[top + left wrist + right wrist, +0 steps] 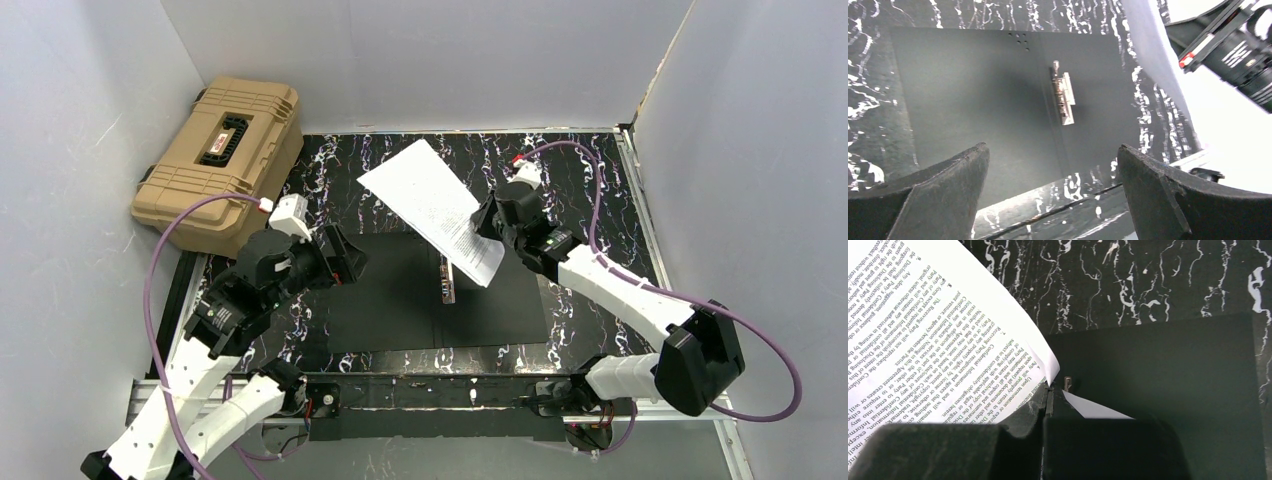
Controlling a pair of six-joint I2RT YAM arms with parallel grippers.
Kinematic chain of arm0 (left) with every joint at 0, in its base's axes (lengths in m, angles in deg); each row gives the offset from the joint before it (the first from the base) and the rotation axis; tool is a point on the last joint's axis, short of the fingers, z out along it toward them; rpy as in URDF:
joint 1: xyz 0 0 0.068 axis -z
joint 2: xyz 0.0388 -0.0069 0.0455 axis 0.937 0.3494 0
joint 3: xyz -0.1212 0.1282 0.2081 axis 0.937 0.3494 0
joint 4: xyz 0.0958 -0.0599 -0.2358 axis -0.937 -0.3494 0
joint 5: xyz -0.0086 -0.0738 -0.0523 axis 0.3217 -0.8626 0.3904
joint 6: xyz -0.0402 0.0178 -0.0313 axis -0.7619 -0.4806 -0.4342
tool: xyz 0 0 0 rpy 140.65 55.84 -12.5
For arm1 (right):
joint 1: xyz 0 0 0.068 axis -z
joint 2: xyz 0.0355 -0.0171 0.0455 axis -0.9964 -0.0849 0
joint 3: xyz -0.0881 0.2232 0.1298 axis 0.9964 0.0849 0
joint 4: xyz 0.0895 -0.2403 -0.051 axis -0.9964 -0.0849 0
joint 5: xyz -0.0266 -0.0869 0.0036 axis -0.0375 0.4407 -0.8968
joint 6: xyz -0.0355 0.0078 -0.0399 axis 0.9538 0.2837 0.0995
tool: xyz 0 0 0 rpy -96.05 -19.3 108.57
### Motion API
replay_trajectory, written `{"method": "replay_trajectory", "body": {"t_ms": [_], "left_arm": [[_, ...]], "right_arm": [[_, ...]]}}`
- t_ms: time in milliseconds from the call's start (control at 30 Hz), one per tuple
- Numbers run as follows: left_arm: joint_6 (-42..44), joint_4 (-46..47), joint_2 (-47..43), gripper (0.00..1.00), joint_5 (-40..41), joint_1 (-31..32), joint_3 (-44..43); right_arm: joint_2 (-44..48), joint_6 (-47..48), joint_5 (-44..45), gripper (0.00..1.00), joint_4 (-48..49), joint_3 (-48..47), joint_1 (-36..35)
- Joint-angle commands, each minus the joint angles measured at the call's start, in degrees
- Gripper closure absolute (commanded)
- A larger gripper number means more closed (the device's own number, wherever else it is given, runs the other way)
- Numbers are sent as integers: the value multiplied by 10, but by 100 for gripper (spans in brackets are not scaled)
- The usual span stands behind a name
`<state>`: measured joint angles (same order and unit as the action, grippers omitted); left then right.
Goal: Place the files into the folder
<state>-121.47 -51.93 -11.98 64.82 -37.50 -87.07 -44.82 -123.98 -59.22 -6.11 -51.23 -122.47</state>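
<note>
Right gripper is clamped on one edge of the files. The sheets hang tilted in the air over the right half of the folder, which lies open, black inside up, on the table. Left gripper hovers above the left half, jaws wide, holding nothing. Metal clip sits by the spine. To place well: touch the free edge down first, lay the floppy sheets flat beside the clip, and release only once they rest
</note>
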Motion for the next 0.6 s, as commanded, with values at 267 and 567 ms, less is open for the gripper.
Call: {"method": "replay_trajectory", "body": {"t_ms": [267, 567], "left_arm": [[-167, 99, -30, 2, -78, 0, 32], [-192, 127, -17, 2, -106, 0, 40]], "right_arm": [[44, -41, 111, 99, -10, -21, -112], [48, -45, 141, 99, -16, -37, -143]]}}
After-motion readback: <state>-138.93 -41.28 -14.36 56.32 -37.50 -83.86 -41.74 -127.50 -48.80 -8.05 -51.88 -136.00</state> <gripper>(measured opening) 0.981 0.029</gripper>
